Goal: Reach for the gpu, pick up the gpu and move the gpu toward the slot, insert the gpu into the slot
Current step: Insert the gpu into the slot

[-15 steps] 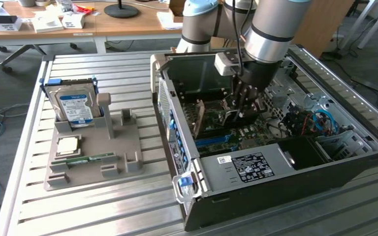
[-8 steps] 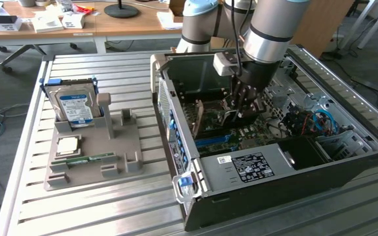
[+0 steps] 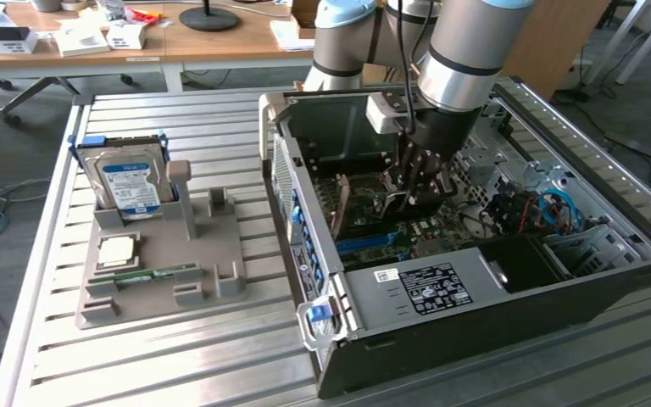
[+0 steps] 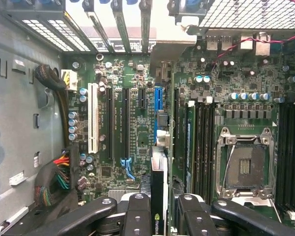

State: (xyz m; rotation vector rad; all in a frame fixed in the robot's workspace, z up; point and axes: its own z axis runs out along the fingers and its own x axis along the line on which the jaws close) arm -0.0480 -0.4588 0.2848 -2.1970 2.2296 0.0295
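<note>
The arm reaches down into the open computer case (image 3: pixel 495 280), which lies on its side on the slatted metal surface (image 3: pixel 190 356). The gripper (image 4: pixel 158 216) is low over the motherboard (image 4: pixel 137 132), and its fingers (image 4: pixel 137 216) are clamped on the gpu (image 4: pixel 158 196), one from each side. The card stands on edge between them, seen from above as a thin dark strip with a logo, its silver end bracket (image 4: pixel 160 139) pointing toward the case's rear openings. It sits in line with the blue slot (image 4: pixel 158 101), just beside two long black slots (image 4: pixel 117 125) and one white slot (image 4: pixel 92 118). The empty processor socket (image 4: pixel 246 164) lies to the other side.

On the exterior view's left, a grey holder (image 3: pixel 156 263) carries one hard drive (image 3: pixel 131 182) standing upright, one processor (image 3: pixel 119 248) and one memory stick (image 3: pixel 145 275).
</note>
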